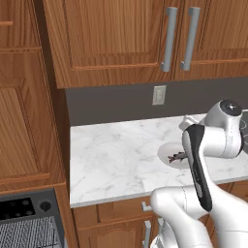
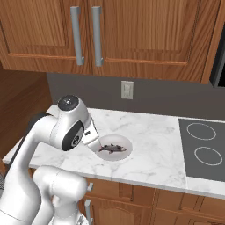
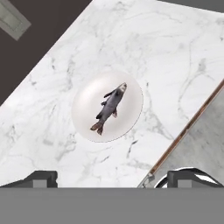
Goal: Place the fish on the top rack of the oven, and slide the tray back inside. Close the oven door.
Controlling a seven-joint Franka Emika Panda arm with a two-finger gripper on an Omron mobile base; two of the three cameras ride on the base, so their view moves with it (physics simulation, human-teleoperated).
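The fish (image 3: 110, 107) lies on a round white plate (image 3: 85, 103) on the marble tabletop (image 3: 153, 57) — probably light and slick; grip mid-body. Fingers (image 3: 40, 178) spread, empty, hovering above.

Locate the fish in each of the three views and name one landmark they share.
Left base view: the fish lies right of centre, partly behind the arm, on the white plate.
Right base view: the fish is just left of centre, on the plate.
Hand view: the fish is at centre, on the plate.
Shared landmark: the wall outlet.
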